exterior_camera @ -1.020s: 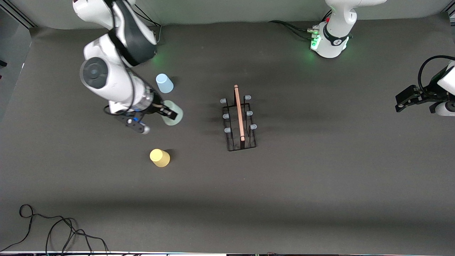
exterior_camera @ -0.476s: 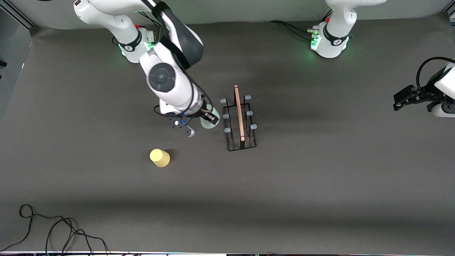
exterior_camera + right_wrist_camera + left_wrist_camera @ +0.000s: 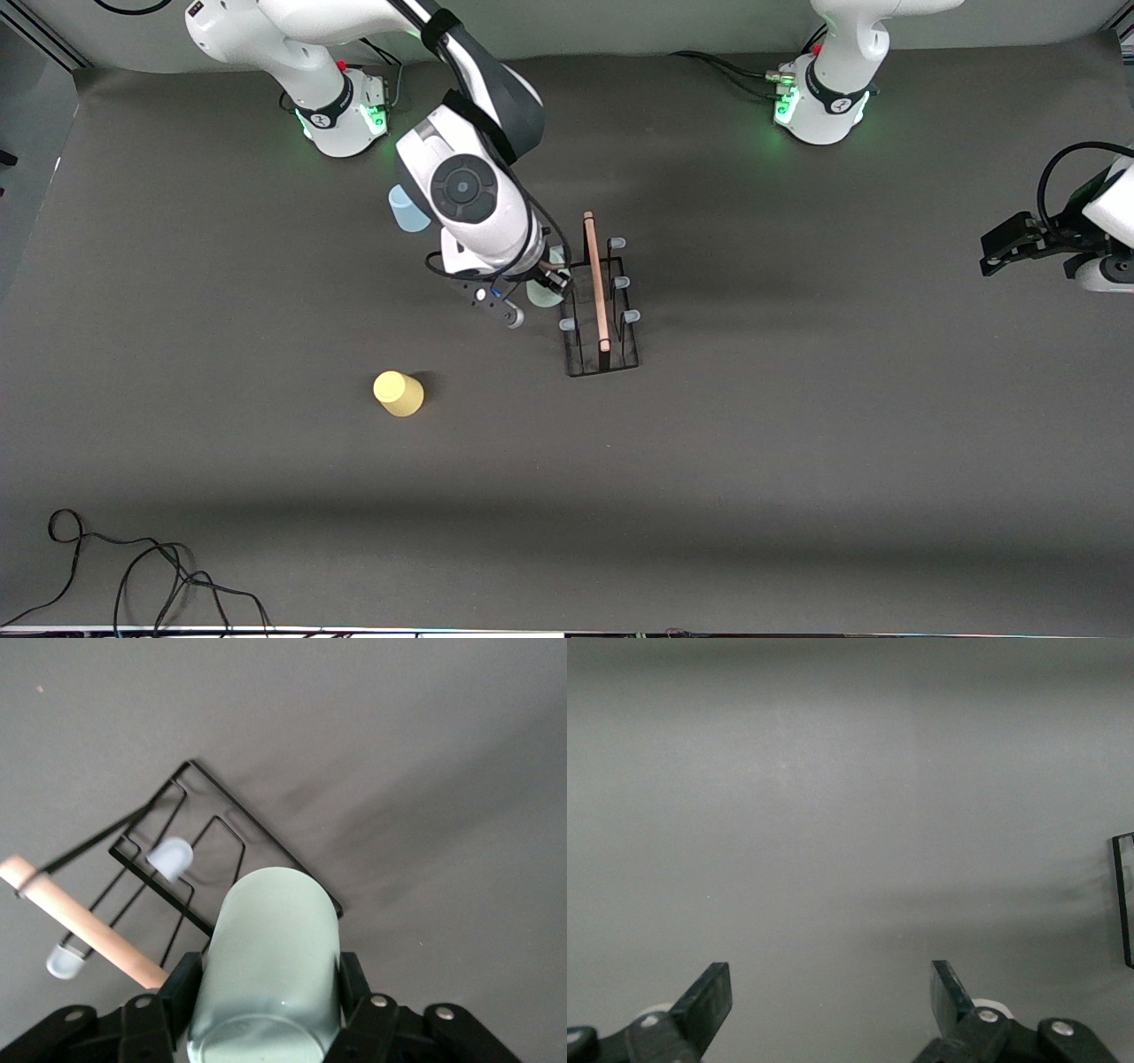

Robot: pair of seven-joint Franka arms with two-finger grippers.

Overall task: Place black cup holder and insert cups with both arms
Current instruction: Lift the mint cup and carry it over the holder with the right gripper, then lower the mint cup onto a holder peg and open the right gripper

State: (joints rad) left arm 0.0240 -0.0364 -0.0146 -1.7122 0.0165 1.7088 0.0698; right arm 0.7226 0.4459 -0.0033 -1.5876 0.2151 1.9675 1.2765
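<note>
Standing near the middle of the table (image 3: 797, 461): black cup holder (image 3: 598, 301), upright, its wooden rod handle (image 3: 595, 279) running from 12 to 6 o'clock in the front view, blue-tipped pegs (image 3: 631, 316) on both sides.

Right gripper (image 3: 551, 282): over the holder's edge toward the right arm's end, fingers clamped on the pale green cup (image 3: 270, 957), which is tilted with its open mouth facing the rack; one blue-tipped peg (image 3: 168, 857) sits just beside the cup's mouth in the right wrist view.

Light blue cup (image 3: 406, 210): on the table at about 10 o'clock from the holder, partly hidden by the right arm.

Yellow cup (image 3: 399, 393): on the table at about 8 o'clock from the holder, well apart from it.

Left gripper (image 3: 1010, 245): waiting at the left arm's end of the table, fingers (image 3: 709, 997) spread apart, holding nothing.
</note>
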